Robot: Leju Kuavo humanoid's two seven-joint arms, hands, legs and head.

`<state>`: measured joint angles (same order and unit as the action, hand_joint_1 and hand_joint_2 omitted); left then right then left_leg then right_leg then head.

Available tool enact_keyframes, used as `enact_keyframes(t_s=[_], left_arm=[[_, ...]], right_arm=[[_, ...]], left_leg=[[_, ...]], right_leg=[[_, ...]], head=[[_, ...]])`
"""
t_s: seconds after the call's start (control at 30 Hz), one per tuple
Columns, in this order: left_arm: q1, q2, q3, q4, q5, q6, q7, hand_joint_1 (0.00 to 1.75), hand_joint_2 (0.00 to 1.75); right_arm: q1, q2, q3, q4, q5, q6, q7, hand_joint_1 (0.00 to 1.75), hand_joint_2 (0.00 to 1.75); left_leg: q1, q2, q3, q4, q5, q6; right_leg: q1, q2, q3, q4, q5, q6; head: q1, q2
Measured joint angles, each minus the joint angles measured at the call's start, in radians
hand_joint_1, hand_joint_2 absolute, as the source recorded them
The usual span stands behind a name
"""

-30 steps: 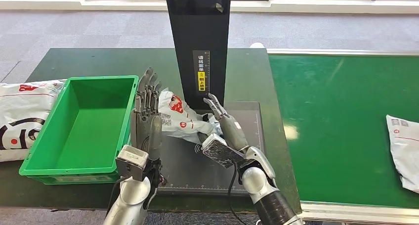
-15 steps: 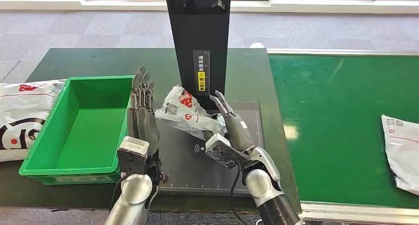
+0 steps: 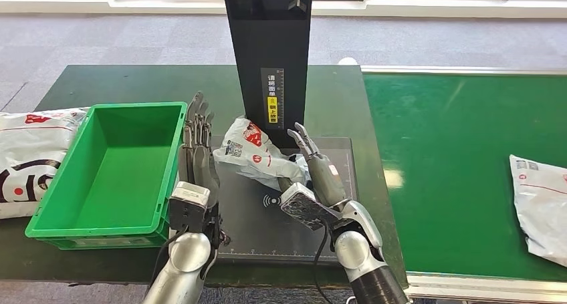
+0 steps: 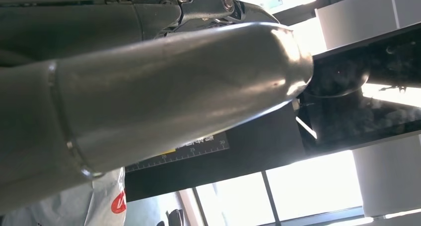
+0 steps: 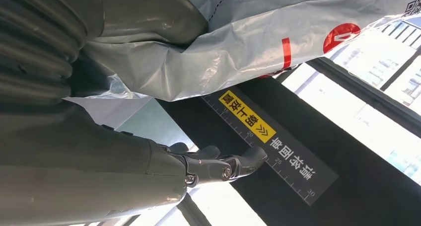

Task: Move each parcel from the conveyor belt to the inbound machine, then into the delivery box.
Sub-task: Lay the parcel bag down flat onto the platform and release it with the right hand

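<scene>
A crumpled white parcel [image 3: 256,152] with red logos hangs tilted above the black scanner plate [image 3: 267,227] of the inbound machine. My right hand [image 3: 315,177] holds its bunched right end; in the right wrist view the bag [image 5: 258,42] lies against the thumb [image 5: 149,12] while the fingers [image 5: 218,166] stretch out straight. My left hand [image 3: 196,150] stands upright with straight fingers, just beside the parcel's left edge and against the green delivery box [image 3: 175,117]. The left wrist view shows a parcel corner [image 4: 102,206] beside the thumb [image 4: 174,92].
The machine's black column [image 3: 267,43] rises right behind the parcel. Another white parcel [image 3: 540,207] lies on the green conveyor belt [image 3: 455,150] at the right edge. A large white bag [image 3: 27,154] lies left of the box, whose inside holds nothing.
The parcel has risen off the plate and shifted slightly right with my right hand. My left hand stayed upright beside it. The parcel on the belt has moved left.
</scene>
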<state>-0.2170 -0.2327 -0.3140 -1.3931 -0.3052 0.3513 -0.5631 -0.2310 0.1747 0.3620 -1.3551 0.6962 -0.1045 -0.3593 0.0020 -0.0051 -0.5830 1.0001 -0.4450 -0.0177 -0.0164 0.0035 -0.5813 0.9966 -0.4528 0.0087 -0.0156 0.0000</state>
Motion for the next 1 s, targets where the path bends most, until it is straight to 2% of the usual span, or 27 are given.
enact_keyframes(t_s=[0.4,0.63,0.73,0.87,1.0], left_arm=[[-0.003,-0.002,0.0,0.008,0.002,0.0,-0.002,0.0,0.0],[-0.002,-0.001,0.012,0.01,0.006,-0.017,-0.018,0.0,0.0],[-0.002,-0.001,0.018,0.01,0.01,-0.052,-0.019,0.0,0.0],[0.002,-0.001,0.022,-0.002,0.014,-0.083,-0.033,0.0,0.0],[0.017,-0.002,0.024,-0.032,0.015,-0.087,-0.053,0.0,0.0]], right_arm=[[0.002,0.0,0.0,-0.005,0.01,-0.001,-0.009,0.0,1.75],[0.031,0.0,0.0,-0.061,0.04,-0.036,-0.031,0.0,1.75],[0.044,0.005,0.0,-0.099,-0.011,-0.03,-0.081,0.0,1.75],[0.061,0.02,-0.019,-0.166,-0.204,-0.037,-0.177,0.0,1.75],[0.058,0.028,-0.062,-0.209,-0.29,-0.029,-0.202,0.0,1.75]], left_leg=[[0.0,0.0,0.0,0.0,0.0,0.0],[0.0,0.0,0.0,0.0,0.0,0.0],[0.0,0.0,0.0,0.0,0.0,0.0],[0.0,0.0,-0.001,0.0,0.0,0.0],[0.0,0.0,-0.001,0.0,0.0,0.0]], right_leg=[[0.0,0.0,0.0,0.0,0.0,0.0],[0.0,0.0,0.0,0.0,0.0,0.0],[0.0,0.0,0.0,0.0,0.0,0.0],[0.0,0.0,0.0,0.0,0.0,0.0],[0.0,0.0,0.0,0.0,0.0,0.0]], head=[[0.0,0.0],[0.0,0.0],[0.0,0.0],[0.0,0.0],[0.0,0.0]])
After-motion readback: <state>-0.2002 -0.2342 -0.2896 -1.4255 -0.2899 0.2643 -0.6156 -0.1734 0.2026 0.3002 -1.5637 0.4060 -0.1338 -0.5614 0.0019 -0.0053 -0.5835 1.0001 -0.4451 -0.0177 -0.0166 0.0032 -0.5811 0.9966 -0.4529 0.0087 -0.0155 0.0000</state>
